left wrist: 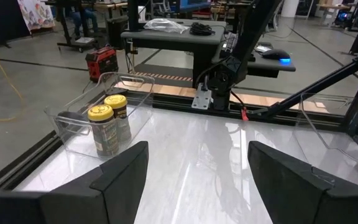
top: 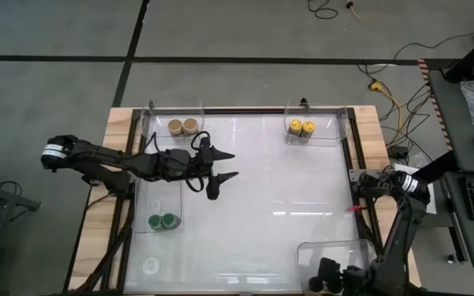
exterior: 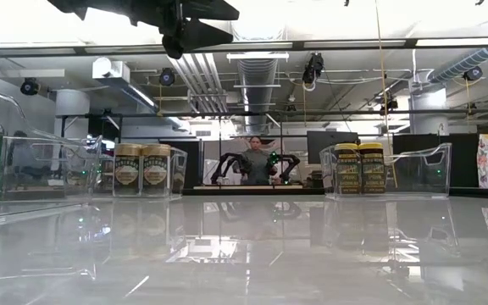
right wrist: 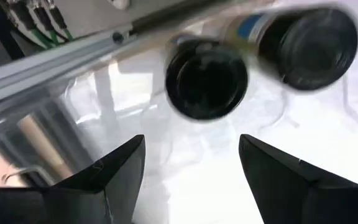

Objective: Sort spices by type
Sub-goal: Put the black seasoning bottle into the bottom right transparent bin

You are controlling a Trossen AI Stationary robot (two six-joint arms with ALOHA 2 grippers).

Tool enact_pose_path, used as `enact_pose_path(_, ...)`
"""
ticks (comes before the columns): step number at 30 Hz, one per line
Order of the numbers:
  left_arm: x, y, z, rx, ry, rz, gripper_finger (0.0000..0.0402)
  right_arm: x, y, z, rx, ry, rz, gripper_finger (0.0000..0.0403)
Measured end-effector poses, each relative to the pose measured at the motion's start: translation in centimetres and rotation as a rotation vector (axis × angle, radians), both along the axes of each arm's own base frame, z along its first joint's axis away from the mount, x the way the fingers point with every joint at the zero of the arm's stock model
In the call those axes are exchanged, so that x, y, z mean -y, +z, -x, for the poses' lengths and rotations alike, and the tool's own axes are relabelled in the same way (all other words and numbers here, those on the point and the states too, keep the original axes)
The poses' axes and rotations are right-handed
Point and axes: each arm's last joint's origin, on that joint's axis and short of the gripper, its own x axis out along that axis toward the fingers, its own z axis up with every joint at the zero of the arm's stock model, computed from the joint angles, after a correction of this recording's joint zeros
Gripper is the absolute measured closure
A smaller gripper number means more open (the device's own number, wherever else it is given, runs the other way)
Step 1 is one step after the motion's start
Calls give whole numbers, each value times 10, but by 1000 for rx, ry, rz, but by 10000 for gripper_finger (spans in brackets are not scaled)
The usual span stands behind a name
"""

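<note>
Workshop setting: glossy white table (top: 262, 181) is standing in a big open workshop with pipework overhead; in the low view a person is sitting far behind it, beside another pair of arms.
Right gripper: right gripper (right wrist: 191, 165) is hanging over the clear bin (top: 315, 249) at the table's near right corner, its fingers spread and pinching nothing; in the high view it (top: 352, 275) is sitting at the bin's edge.
Under the right gripper: two black-lidded jars (right wrist: 207, 79) are sitting just below the spread fingers, touching or nearly so; whether both are resting upright I cannot tell.
Left gripper: left gripper (top: 227, 165) is hovering above the table's left-middle, fingers parted and holding nothing; seen from its wrist, the gap between its fingers (left wrist: 120, 177) is facing the right arm's base.
Sorted so far: tan-lidded jars (top: 183, 127) are standing paired in the far left bin; yellow-lidded jars (top: 301, 127) are standing paired in the far right bin (top: 336, 123); green-lidded jars (top: 163, 220) are sitting together in the near left bin.
Step in hand: likely the right arm is finishing the black pair's drop into its bin, so the sort is looking nearly complete.
Doing it well: right gripper should be rising straight up, keeping the fingers clear of both black lids and the bin wall, so nothing is getting dragged or tipped.
Watch for: a jar tipping against its neighbour.
</note>
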Motion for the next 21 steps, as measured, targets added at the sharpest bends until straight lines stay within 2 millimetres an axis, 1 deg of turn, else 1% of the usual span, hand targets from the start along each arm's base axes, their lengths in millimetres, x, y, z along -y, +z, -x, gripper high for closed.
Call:
enact_pose_path(7, 0, 0, 0, 1, 1, 3, 141, 2, -3, 8, -47, -95, 35, 152)
enact_pose_path(10, 0, 0, 0, 4, 3, 15, 141, 3, -7, 10, -77, -136, 36, 160)
enact_pose_path(16, 0, 0, 0, 6, 5, 25, 141, 1, -14, 12, -119, -187, 8, 193)
enact_pose_path(21, 0, 0, 0, 8, 5, 30, 141, -1, -15, 13, -134, -233, -9, 226)
